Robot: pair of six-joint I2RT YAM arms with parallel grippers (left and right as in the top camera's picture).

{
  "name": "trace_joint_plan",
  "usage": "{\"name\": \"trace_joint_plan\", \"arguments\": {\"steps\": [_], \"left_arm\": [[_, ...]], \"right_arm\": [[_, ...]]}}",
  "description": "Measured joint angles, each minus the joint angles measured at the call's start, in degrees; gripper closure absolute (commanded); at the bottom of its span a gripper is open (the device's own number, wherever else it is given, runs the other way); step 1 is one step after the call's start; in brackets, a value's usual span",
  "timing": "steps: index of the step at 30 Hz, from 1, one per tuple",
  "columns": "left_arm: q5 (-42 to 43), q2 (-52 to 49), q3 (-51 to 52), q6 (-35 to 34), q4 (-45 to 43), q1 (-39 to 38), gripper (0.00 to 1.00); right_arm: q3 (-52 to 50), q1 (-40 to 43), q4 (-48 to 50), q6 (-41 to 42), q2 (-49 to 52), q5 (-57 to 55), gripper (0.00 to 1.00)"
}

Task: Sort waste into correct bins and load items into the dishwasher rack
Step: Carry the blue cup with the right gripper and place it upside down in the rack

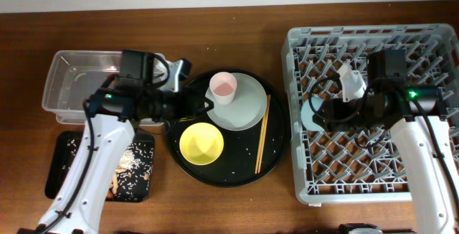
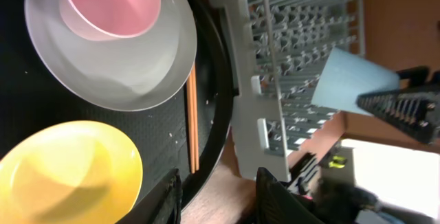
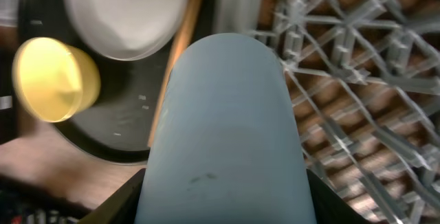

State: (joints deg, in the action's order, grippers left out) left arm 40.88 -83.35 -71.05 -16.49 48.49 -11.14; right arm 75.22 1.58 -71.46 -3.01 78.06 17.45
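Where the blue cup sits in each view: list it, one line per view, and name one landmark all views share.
Overhead: blue cup right of centre, over the left part of the dishwasher rack.
Left wrist: blue cup at mid-right, tilted above the rack.
Right wrist: blue cup in the centre, filling the lower middle of the frame.
Shared landmark: yellow bowl, which lies left of the cup in every view.

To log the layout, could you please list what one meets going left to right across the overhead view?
Clear tub → yellow bowl → chopsticks → blue cup, over the dishwasher rack.
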Motion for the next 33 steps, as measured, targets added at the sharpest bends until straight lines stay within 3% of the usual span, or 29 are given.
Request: {"name": "trace_joint_plan", "arguments": {"steps": [10,33], "left_arm": [[-10.84,0.00,0.00,0.00,0.00,-7.23,0.65],[-11.98,0.00,0.00,-0.02,-0.02,-7.23,0.65]], "right_arm": [[-0.04,0.04,-4.59,4.59,0.00,-9.94,0.62],[-7.04,0.04,1.07,6.23,1.84,-9.38,0.62]]}}
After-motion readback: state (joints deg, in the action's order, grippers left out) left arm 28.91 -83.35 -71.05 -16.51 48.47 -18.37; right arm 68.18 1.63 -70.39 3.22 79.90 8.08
